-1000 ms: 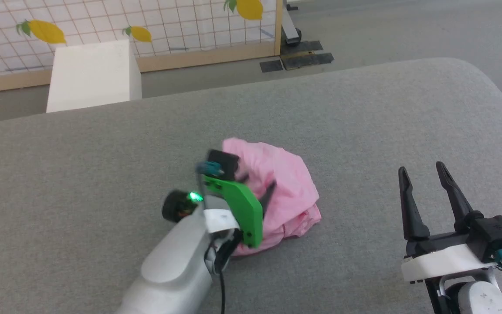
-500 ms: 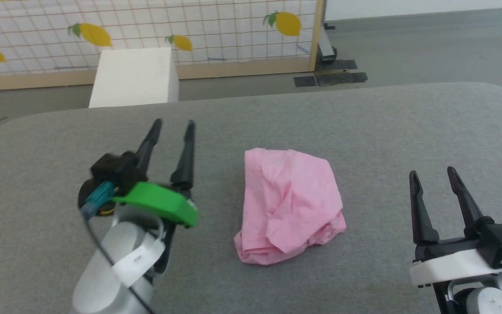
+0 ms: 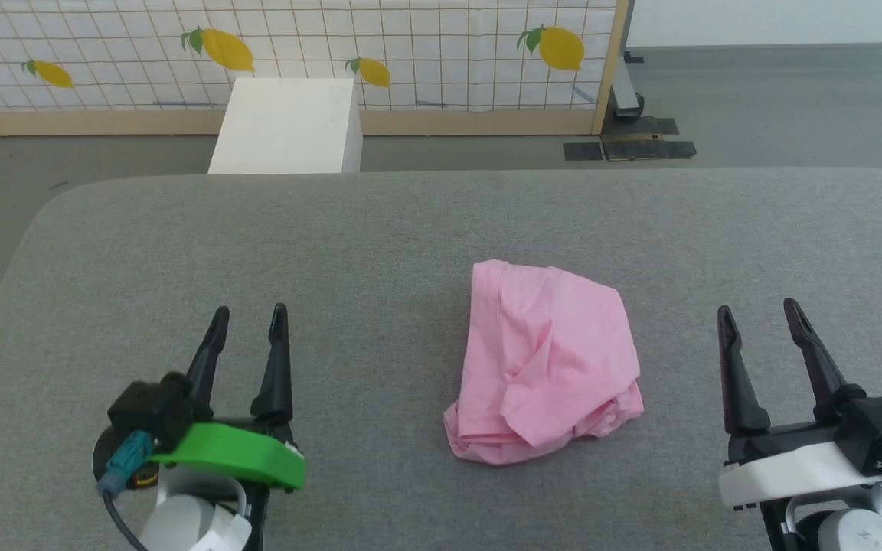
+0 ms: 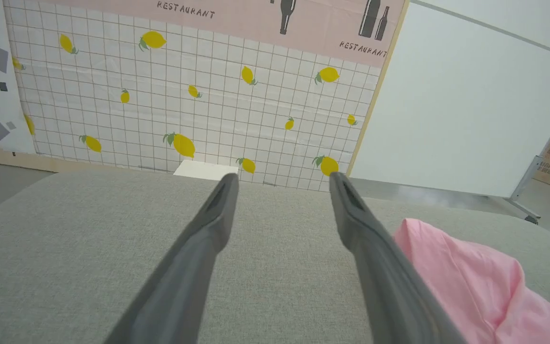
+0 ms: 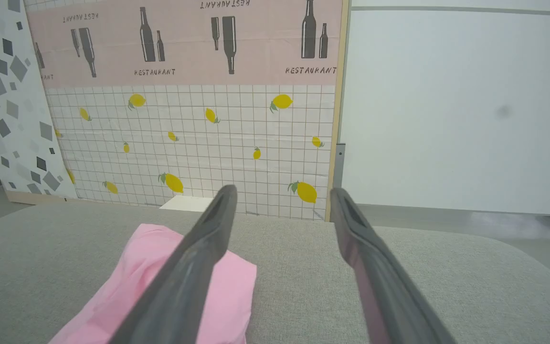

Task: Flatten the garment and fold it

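Observation:
The garment (image 3: pixel 544 363) is a light pink bundle of thin cloth, folded over on itself and rumpled along its near edge, lying on the grey table (image 3: pixel 380 252) a little right of the middle. My left gripper (image 3: pixel 248 314) rests open at the lower left, well clear of the cloth, fingers pointing away from me. At the lower right my right gripper (image 3: pixel 757 309) is open too, a short gap from the bundle. The garment (image 4: pixel 470 286) lies to the right of the left gripper (image 4: pixel 282 177) in the left wrist view. It is the garment (image 5: pixel 160 286) partly behind the left finger of the right gripper (image 5: pixel 282 190).
A white box (image 3: pixel 288 126) stands on the floor beyond the table's far edge. Behind it is a tiled lemon-print partition (image 3: pixel 410 46) with a wooden frame. Dark floor plates (image 3: pixel 628 145) lie at the back right. The table's rounded left corner (image 3: pixel 50 214) is near the left arm.
My left gripper has come off the garment and drawn back to the lower left, open and empty. The head camera has turned, shifting the whole picture. The pink bundle has kept much the same shape.

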### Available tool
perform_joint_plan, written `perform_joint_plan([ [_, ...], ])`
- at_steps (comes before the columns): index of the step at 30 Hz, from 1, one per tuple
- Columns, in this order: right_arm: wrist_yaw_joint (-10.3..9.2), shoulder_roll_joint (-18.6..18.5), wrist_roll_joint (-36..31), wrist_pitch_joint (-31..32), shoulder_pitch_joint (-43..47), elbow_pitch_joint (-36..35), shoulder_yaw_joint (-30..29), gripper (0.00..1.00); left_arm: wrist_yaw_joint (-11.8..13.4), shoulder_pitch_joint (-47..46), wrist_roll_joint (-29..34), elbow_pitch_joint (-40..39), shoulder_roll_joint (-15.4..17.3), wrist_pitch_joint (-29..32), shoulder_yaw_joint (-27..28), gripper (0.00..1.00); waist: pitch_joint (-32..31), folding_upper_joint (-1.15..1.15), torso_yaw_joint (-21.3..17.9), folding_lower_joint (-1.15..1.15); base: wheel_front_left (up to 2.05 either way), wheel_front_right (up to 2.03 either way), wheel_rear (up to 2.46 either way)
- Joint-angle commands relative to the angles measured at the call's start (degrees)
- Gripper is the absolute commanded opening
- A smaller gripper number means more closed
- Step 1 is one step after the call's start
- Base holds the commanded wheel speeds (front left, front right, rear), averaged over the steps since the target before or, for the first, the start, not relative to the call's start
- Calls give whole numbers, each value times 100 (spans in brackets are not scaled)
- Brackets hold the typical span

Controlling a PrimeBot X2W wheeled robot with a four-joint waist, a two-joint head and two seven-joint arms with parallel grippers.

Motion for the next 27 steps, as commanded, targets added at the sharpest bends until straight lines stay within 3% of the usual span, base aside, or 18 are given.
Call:
perform_joint_plan([
  [1,-9,5,-14,-30,65,6,2,100,-38,143,84,-38,-66,-21,64,100,2,0,22,0,0,0,0],
  [10,-9,5,-4,-23,62,23,25,100,-153,344,290,-45,-265,-21,318,100,25,0,74,0,0,0,0],
  [27,-9,5,30,-24,106,58,51,100,-217,361,442,24,-342,-21,353,100,-41,0,25,0,0,0,0],
])
